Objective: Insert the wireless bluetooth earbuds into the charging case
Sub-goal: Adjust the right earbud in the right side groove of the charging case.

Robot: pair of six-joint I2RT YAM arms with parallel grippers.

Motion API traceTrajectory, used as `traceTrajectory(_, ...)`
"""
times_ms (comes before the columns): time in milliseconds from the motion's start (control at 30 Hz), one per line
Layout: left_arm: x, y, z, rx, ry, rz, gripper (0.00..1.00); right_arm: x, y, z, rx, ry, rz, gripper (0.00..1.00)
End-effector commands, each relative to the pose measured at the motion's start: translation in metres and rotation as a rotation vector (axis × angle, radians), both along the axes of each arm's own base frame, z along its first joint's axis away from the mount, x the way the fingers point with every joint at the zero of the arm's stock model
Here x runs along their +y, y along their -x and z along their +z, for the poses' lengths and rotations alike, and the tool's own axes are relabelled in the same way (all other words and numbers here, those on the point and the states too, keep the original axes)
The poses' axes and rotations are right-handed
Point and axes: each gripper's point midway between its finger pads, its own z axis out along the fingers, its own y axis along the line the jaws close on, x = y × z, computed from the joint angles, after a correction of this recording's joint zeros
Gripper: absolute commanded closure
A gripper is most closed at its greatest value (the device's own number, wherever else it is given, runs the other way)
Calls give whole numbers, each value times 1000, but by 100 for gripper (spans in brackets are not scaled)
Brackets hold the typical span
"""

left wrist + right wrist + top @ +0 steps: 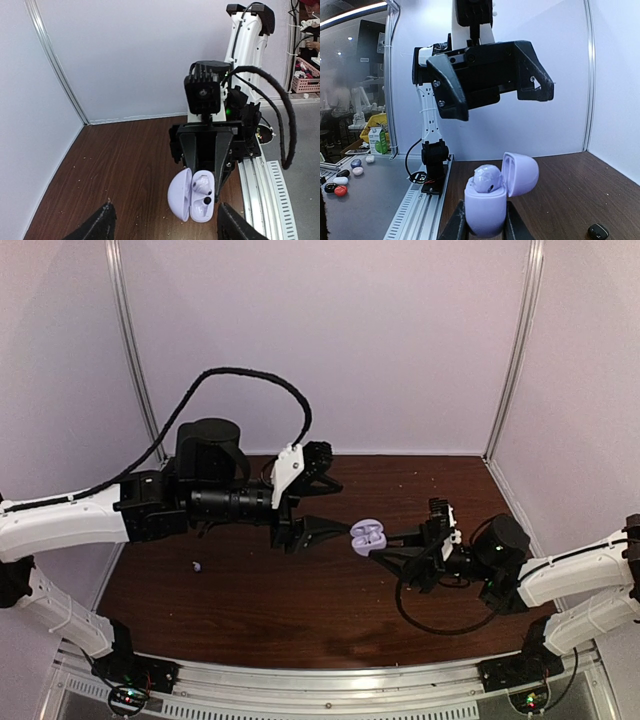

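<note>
One earbud (487,179) sits in the open case (485,212), clamped in my right tool (484,226) above the tabletop (250,610). My empty left tool (165,215) gapes wide; I'd withdraw it without brushing the earbud.

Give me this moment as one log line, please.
left gripper: open, empty | right gripper: shut on charging case | lid: open | earbud: one seated, second socket empty
</note>
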Motion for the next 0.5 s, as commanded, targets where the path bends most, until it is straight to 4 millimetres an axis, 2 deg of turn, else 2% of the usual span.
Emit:
traceTrajectory(0,4,-17,1,63,11,59,36,-4,-5,14,-8,-60,-33,100)
traceTrajectory(100,7,-28,-10,131,-14,93,48,-7,-7,15,7,-73,-37,100)
traceTrajectory(200,29,-59,-26,273,-17,227,54,-12,-15,15,24,-71,-64,100)
traceTrajectory(300,67,-92,-58,460,-12,416,56,-16,-23,13,29,-60,-99,100)
traceTrajectory(400,109,-108,-92,627,-9,623,57,-20,-26,11,29,-51,-120,100)
traceTrajectory(467,143,-117,-122,711,-44,797,56,-22,-28,10,32,-51,-127,100)
